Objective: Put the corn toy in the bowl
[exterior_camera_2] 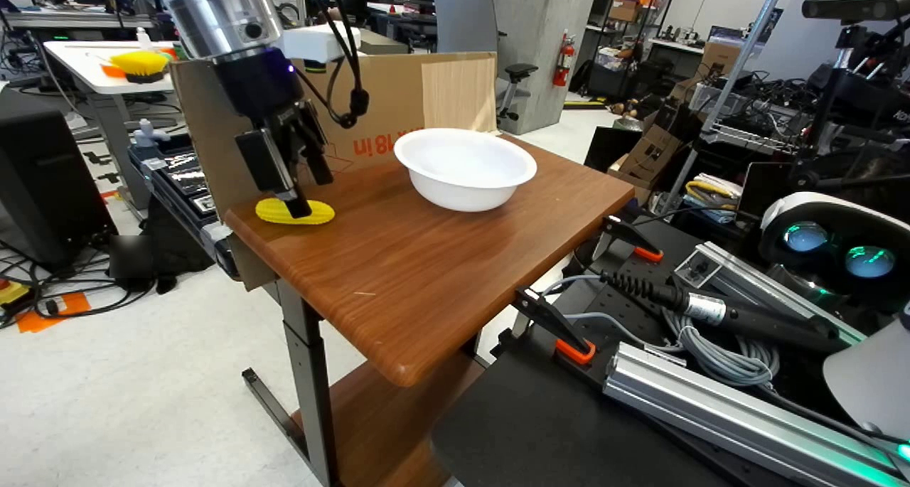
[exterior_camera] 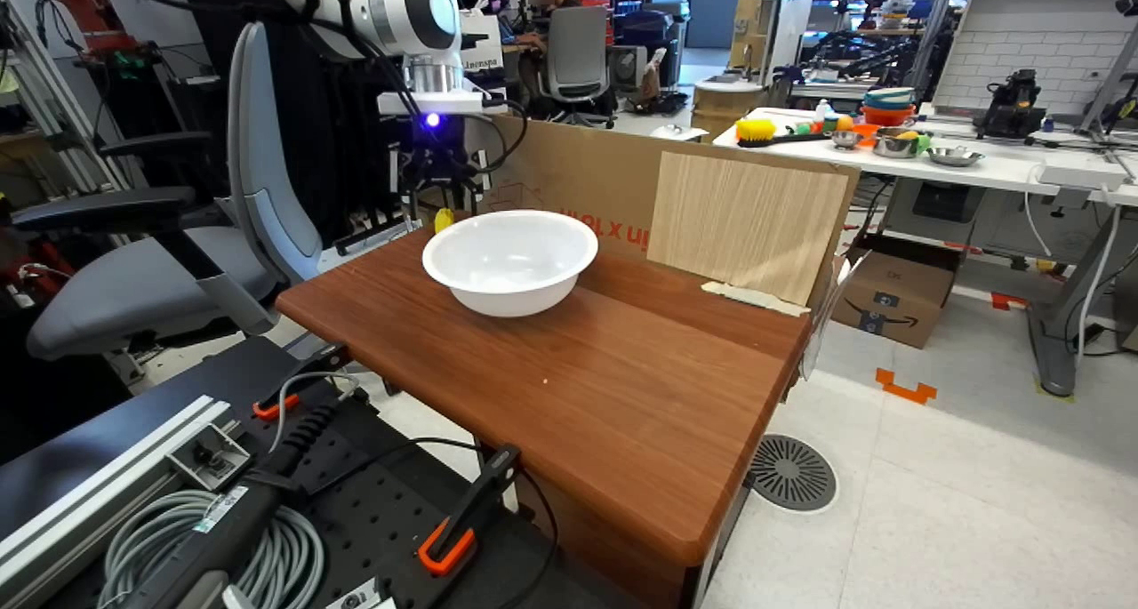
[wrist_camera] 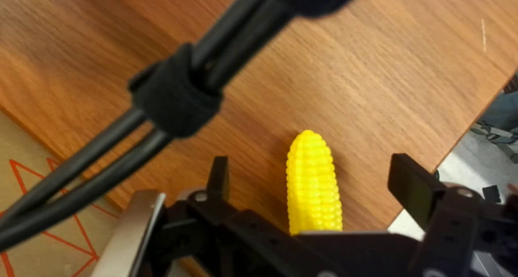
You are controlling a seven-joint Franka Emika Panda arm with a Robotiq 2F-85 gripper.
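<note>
Toy corn cob (wrist_camera: 313, 186) lies on desk (exterior_camera_2: 426, 266), hand (exterior_camera_2: 310, 191) spread wide astride it, gripping nothing; white bowl (exterior_camera_2: 462, 193) empty. Reach looks nearly done; grasp, carry, release remain.

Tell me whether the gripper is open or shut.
Open: the gripper shows its fingers wide apart in the wrist view, with table visible either side of the corn toy.

Through my feeds I have a brown wood-grain table (exterior_camera_2: 441, 259) with rounded corners. The yellow corn toy (wrist_camera: 313, 184) lies flat near one corner, and the white bowl (exterior_camera_2: 466, 170) stands upright on the wood, apart from it.
</note>
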